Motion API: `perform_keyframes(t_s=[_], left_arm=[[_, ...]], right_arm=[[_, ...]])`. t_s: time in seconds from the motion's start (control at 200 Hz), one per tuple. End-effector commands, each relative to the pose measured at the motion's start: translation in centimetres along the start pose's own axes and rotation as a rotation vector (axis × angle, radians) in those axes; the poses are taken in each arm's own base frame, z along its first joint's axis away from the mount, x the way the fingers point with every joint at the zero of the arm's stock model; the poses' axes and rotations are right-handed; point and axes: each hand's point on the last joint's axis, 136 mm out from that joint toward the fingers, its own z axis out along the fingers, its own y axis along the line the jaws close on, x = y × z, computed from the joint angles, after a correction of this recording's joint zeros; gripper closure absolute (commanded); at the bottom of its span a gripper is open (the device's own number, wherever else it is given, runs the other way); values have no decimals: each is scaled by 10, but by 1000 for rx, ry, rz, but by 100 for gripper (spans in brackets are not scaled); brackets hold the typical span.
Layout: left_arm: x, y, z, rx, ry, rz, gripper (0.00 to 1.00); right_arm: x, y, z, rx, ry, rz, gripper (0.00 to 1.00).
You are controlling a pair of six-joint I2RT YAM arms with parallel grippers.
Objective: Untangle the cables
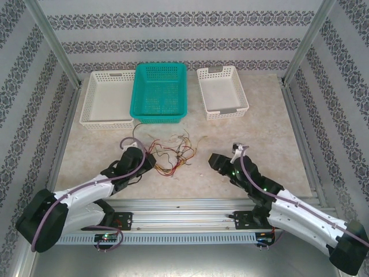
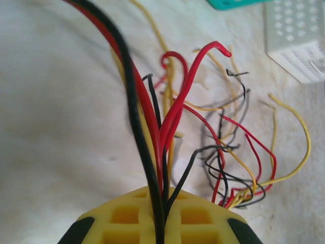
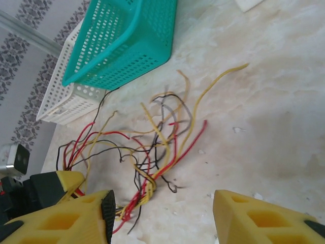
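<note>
With the left gripper (image 2: 162, 206) pinched on the thin red, yellow and black cables (image 2: 160, 168) tangled midway across the marbled tabletop (image 1: 271, 150), the spread, empty right gripper (image 3: 165, 213) should draw one loose end gently away.

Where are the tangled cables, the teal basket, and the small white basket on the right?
cables (image 2: 147, 152): left wrist view, on the red and black strands side by side.
teal basket (image 1: 159, 118): top view, on its near wall.
small white basket (image 1: 227, 113): top view, on its near wall.
</note>
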Motion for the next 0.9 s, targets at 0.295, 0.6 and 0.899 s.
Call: perform_keyframes(t_s=[0.295, 0.6, 0.899], left_arm=[[21, -67, -9, 85, -3, 426, 100], [39, -95, -9, 234, 62, 474, 100], [43, -109, -21, 303, 92, 494, 100]], right_arm=[[35, 42, 41, -73, 276, -180, 49], [52, 62, 59, -115, 319, -442, 49], [69, 43, 87, -58, 356, -593, 47]])
